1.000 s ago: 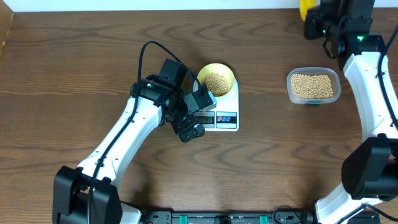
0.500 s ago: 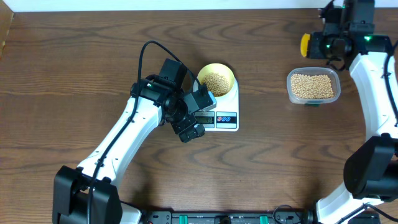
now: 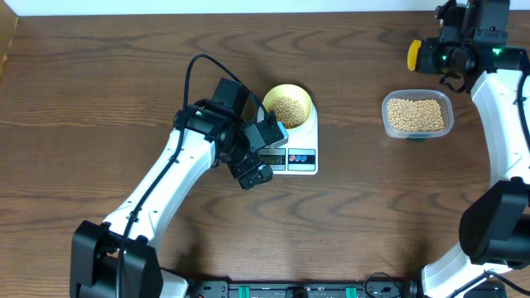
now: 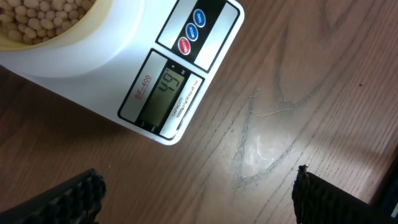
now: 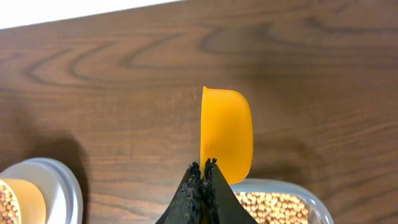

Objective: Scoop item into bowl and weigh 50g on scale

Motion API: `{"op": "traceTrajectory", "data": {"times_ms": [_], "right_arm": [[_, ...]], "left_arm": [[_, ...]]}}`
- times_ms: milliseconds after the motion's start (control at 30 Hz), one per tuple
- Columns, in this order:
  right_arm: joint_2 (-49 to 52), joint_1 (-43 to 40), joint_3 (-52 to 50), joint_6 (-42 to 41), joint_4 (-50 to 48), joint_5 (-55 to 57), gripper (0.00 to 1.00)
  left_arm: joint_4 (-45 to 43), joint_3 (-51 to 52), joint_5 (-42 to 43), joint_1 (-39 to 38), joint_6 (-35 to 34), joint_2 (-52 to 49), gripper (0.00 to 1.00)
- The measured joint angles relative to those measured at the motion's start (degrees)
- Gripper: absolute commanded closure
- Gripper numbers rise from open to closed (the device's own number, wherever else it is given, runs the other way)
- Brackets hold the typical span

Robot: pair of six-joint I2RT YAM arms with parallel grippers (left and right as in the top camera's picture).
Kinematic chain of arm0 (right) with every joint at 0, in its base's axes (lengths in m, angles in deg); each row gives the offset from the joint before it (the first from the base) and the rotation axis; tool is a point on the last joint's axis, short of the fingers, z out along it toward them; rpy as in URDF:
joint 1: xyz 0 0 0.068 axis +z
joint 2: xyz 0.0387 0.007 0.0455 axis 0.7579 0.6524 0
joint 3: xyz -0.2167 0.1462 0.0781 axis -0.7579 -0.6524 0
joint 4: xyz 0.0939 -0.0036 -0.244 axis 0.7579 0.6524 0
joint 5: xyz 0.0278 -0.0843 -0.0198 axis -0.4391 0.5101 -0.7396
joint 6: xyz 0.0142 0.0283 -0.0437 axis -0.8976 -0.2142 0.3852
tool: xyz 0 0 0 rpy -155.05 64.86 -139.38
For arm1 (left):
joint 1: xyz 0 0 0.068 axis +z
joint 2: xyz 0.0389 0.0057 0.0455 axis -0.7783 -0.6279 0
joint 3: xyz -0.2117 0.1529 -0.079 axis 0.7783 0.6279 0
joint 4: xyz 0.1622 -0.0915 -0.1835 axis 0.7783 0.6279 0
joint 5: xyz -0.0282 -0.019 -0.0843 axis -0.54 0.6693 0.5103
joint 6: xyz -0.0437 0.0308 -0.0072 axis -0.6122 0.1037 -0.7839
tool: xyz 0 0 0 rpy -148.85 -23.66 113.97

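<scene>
a brown wooden table (image 3: 99, 83) carries the white scale (image 3: 310, 134) and a clear tub (image 3: 450, 101).

Clearance: dark wood table (image 3: 356, 215) lies open betw. white rectangular digital scale (image 3: 302, 157) and clear rectangular plastic tub (image 3: 417, 114); passage free there. Scale's front-left corner is obstructed by left gripper (image 3: 263, 154), jaws spread wide. Small pale-yellow round bowl (image 3: 287, 106) occupies scale's rear, nothing above it. Tub top uncovered. Right gripper (image 3: 440, 56), clamped on yellow plastic scoop (image 3: 414, 55), is beyond tub's far edge.
</scene>
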Motion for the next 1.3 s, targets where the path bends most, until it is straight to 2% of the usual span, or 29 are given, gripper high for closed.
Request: {"op": "traceTrajectory", "data": {"times_ms": [467,733,900,1300], "right_arm": [[0.0,0.0,0.0,-0.1,-3.0,-1.7,0.99],[0.0,1.0,0.0,-2.7,-12.5,-14.0,0.99],[0.0,3.8,0.0,-3.9,-18.4,-16.8,0.99],[0.0,12.3,0.0,-4.4,-26.6,-11.4,0.99]], "left_arm": [[0.0,0.0,0.0,0.0,0.0,0.0,0.02],[0.0,0.0,0.0,0.0,0.0,0.0,0.02],[0.0,0.0,0.0,0.0,0.0,0.0,0.02],[0.0,0.0,0.0,0.0,0.0,0.0,0.02]]}}
